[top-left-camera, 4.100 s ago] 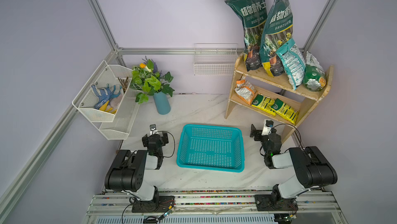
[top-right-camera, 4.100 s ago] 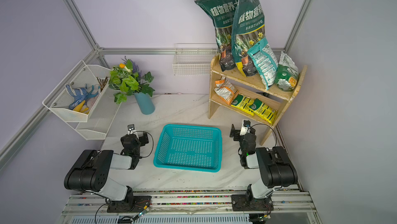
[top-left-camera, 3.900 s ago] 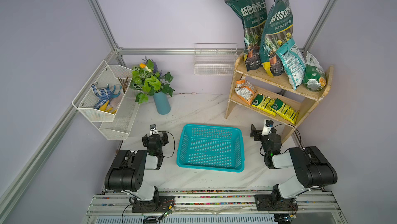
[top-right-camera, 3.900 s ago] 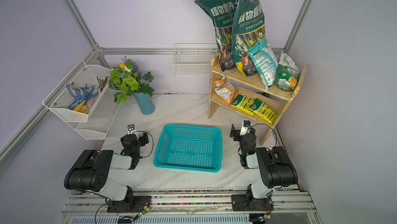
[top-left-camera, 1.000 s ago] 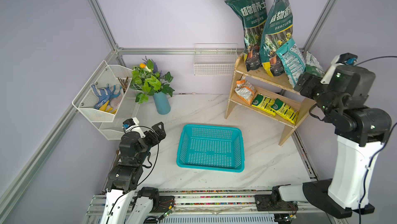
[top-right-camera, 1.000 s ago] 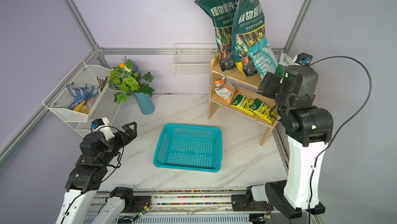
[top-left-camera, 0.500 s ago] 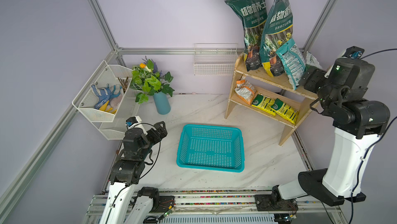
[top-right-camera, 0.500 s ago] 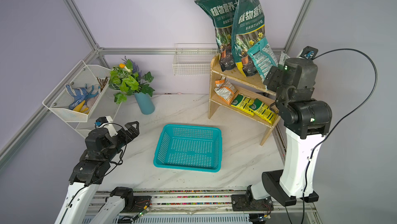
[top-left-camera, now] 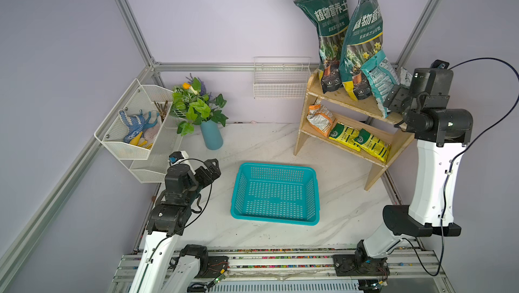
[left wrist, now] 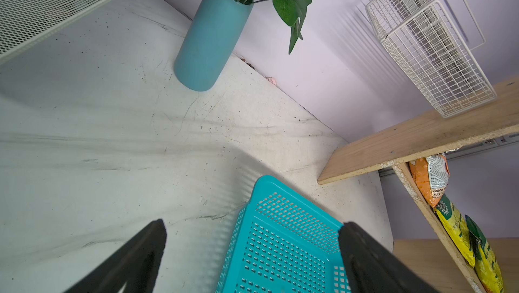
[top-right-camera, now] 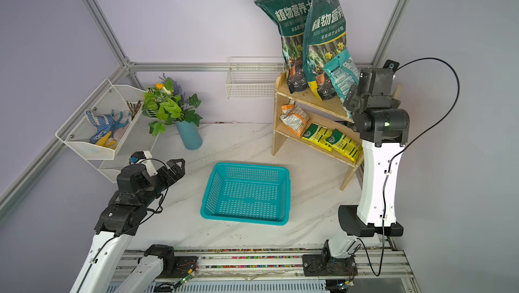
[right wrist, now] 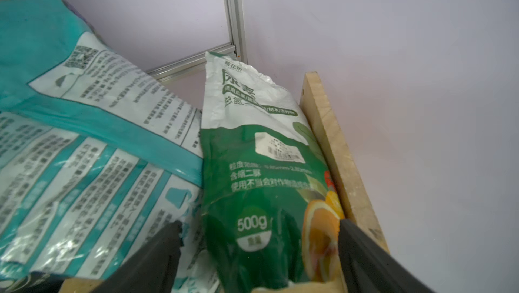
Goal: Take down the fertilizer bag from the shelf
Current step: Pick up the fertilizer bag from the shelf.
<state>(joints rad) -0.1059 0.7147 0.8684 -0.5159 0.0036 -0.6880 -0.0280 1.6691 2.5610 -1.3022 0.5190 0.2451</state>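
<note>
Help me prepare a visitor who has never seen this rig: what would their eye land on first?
Probably the two tall dark green bags leaning against the back wall on the top tier of the wooden shelf. Next, the right arm towering beside that shelf, its right pincer open astride a small green-and-white bag at the tier's end. Then the empty teal basket mid-table.

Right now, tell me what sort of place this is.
Likely a mock garden-supply corner, staged as a robot test booth: soil bags on a wooden shelf, gloves in a wall basket, and a plant on the table.
</note>
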